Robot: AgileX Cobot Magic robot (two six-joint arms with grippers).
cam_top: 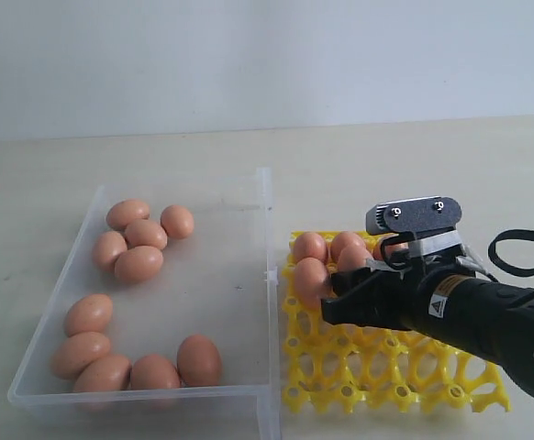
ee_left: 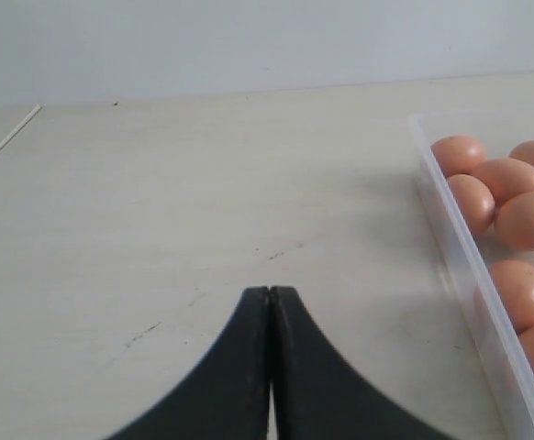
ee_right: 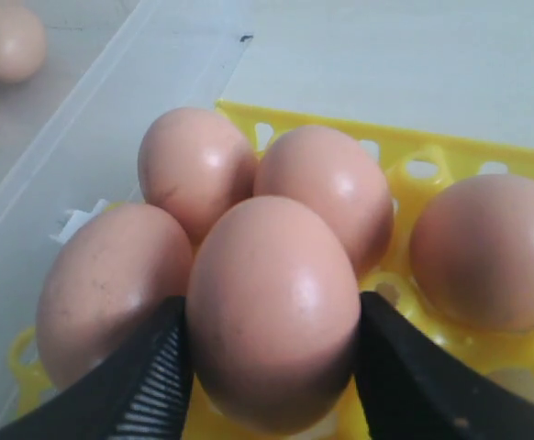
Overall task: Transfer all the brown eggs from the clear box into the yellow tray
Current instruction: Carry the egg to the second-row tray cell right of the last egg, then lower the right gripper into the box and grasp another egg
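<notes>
The clear box point(cam_top: 269, 229) lies on the left and holds several brown eggs point(cam_top: 139, 264), one cluster at the far end and one row at the near end. To its right lies the yellow tray point(cam_top: 386, 367), with eggs point(cam_top: 309, 246) in its far left cups. My right gripper point(cam_top: 352, 275) point(ee_right: 269, 307) is over that corner, shut on a brown egg point(ee_right: 272, 312) point(cam_top: 354, 255) low over a cup, beside a neighbouring egg point(ee_right: 111, 293). I cannot tell whether the held egg rests in the cup. My left gripper point(ee_left: 270, 291) is shut on nothing over bare table, left of the box wall point(ee_left: 460, 247).
The near rows of the tray point(cam_top: 414, 390) show open cups. A black cable point(cam_top: 515, 243) loops behind the right arm. The box's right wall point(cam_top: 272, 302) stands close against the tray's left edge. Bare tabletop point(ee_left: 157, 202) stretches left of the box.
</notes>
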